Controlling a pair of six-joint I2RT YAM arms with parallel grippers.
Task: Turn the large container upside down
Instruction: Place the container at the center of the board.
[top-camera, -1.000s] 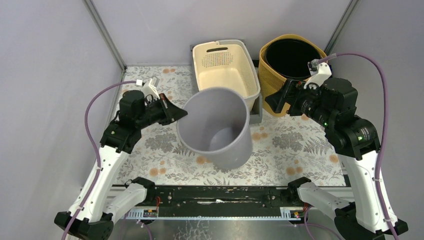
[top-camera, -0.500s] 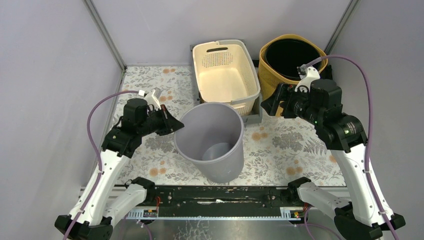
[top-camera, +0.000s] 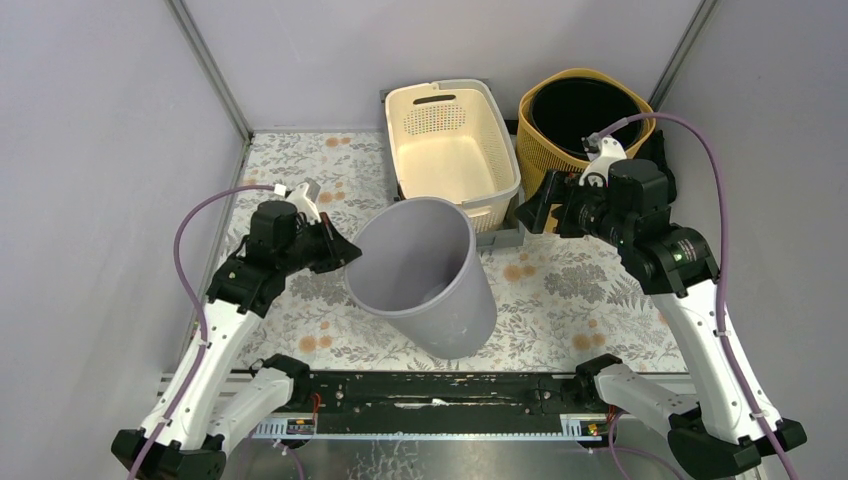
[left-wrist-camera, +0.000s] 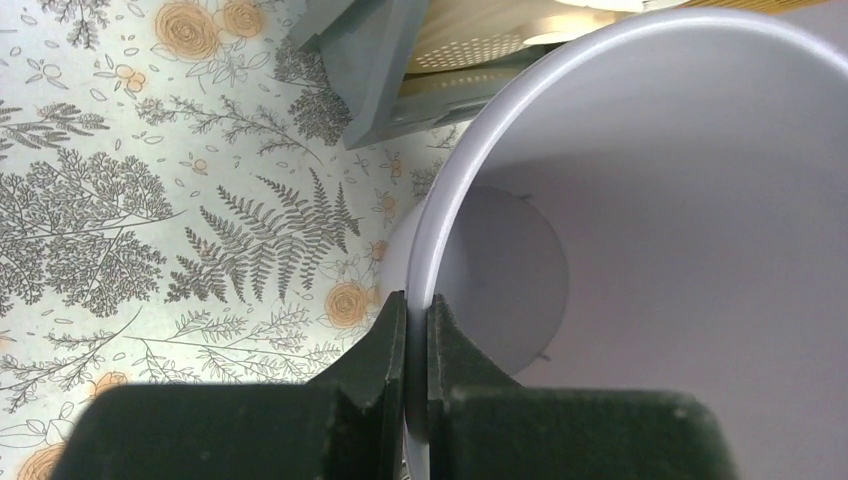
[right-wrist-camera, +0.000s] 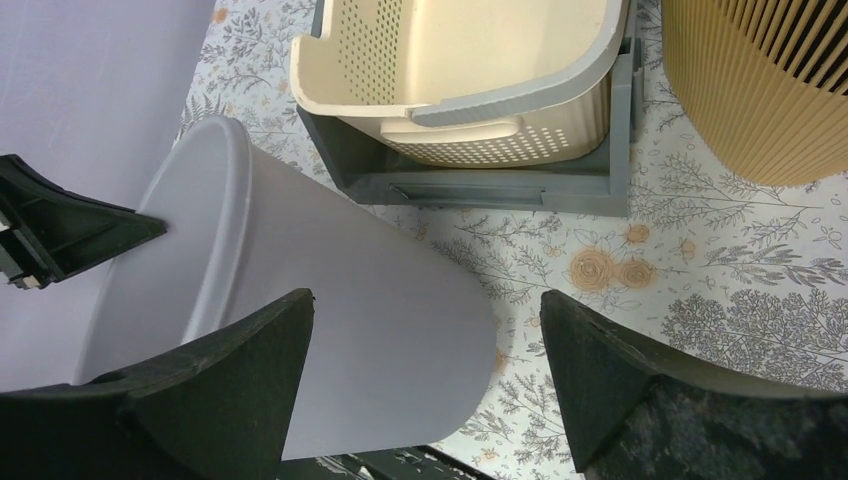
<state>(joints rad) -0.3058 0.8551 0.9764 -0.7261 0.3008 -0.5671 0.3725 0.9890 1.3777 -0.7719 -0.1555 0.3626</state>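
Pale grey walls enclose a table covered with a floral-print cloth (top-camera: 580, 290).

Item 1: large grey round plastic container (top-camera: 425, 275). It stands at the middle of the table, toward the near edge, and is not upside down. It is tilted, with the open mouth facing up and toward the left edge and the base lowest on the near side. Whether the base rests on the cloth cannot be determined.

Item 2: left gripper (top-camera: 345, 255). Its jaws are clamped together on the container's left rim, one finger inside the wall and one outside, as the left wrist view confirms (left-wrist-camera: 415, 305).

Item 3: right gripper (top-camera: 535, 205). Its jaws stand wide apart and hold nothing. It hangs right of the container, apart from it.

Item 4: cream perforated plastic basket (top-camera: 450, 140) at the far edge, seated in a dark grey rectangular tray (top-camera: 500, 238). The container's far rim is just beside this tray.

Item 5: yellow ribbed round basket with a black interior (top-camera: 535, 150), at the far right corner.
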